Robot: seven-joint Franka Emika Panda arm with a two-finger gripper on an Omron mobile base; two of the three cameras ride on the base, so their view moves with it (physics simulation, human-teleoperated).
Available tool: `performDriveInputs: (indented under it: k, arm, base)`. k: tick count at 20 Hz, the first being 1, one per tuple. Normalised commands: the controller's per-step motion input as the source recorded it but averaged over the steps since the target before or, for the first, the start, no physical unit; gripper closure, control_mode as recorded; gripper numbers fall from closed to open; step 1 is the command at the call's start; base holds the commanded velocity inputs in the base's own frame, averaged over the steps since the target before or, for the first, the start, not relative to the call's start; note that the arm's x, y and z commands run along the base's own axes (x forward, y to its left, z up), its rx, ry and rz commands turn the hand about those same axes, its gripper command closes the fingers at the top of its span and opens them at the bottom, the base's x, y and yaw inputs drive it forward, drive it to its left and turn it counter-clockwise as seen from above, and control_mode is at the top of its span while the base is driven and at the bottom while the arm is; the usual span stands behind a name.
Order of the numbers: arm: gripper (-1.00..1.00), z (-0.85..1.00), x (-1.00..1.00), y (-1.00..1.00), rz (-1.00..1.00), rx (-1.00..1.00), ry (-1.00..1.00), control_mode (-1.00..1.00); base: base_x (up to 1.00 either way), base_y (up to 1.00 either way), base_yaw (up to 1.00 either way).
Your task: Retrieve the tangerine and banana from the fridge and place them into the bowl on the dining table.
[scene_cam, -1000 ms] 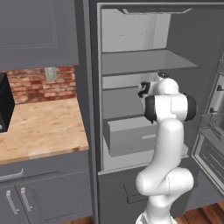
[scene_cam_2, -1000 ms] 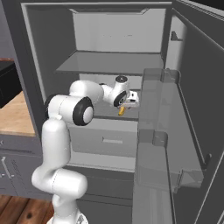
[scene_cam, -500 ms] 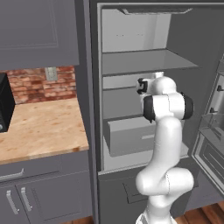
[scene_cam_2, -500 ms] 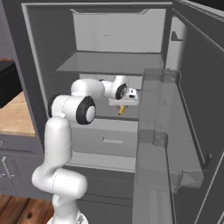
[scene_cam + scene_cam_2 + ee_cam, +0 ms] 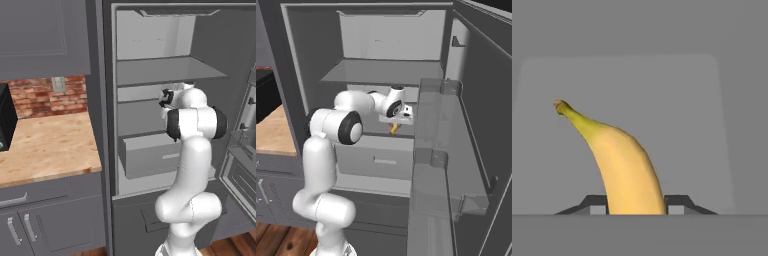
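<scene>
The fridge (image 5: pixel 105 125) stands open, its door (image 5: pixel 476 150) swung out to the right. My gripper (image 5: pixel 395 123) reaches in over the middle shelf (image 5: pixel 406 134), above the drawer (image 5: pixel 376 160). The yellow curved banana (image 5: pixel 624 165) sits between my fingertips (image 5: pixel 679 202), which press on both of its sides, its stem pointing up and left in the hand view. In the right base view the banana (image 5: pixel 393 129) shows as a yellow bit just under the hand. The tangerine, the bowl and the dining table are out of view.
The upper shelf (image 5: pixel 165 70) lies just above the hand. The door's clear bin (image 5: pixel 438 145) juts close by the hand's right. A wooden kitchen counter (image 5: pixel 45 150) with grey cabinets stands left of the fridge, with a dark appliance (image 5: pixel 5 117) on it.
The jaws have narrowed onto the banana. The hand has stayed at nearly the same spot over the middle shelf.
</scene>
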Motion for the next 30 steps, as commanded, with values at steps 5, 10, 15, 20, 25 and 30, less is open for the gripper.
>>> performDriveInputs:
  k: [5,10,15,20,25,30]
  arm:
    - [1.00,-0.23,-0.72,-0.01,0.03,0.28,-0.44,-1.00]
    - [1.00,0.16,-0.68,0.00,0.13,0.15,-0.28,-1.00]
    - [1.00,0.62,-0.88,0.00,0.15,0.01,-0.07,-1.00]
    - [1.00,0.91,-1.00,0.26,0.10,-0.12,0.01,-1.00]
    - [1.00,0.92,-0.91,0.90,0.07,-0.31,0.10,-1.00]
    - [1.00,0.64,-0.74,0.92,0.04,-0.33,0.04,-1.00]
  base:
    - [0.00,0.00,0.00]
    - [0.00,0.00,0.00]
    - [0.00,0.00,0.00]
    - [0.00,0.00,0.00]
    - [0.00,0.00,0.00]
    - [0.00,0.00,0.00]
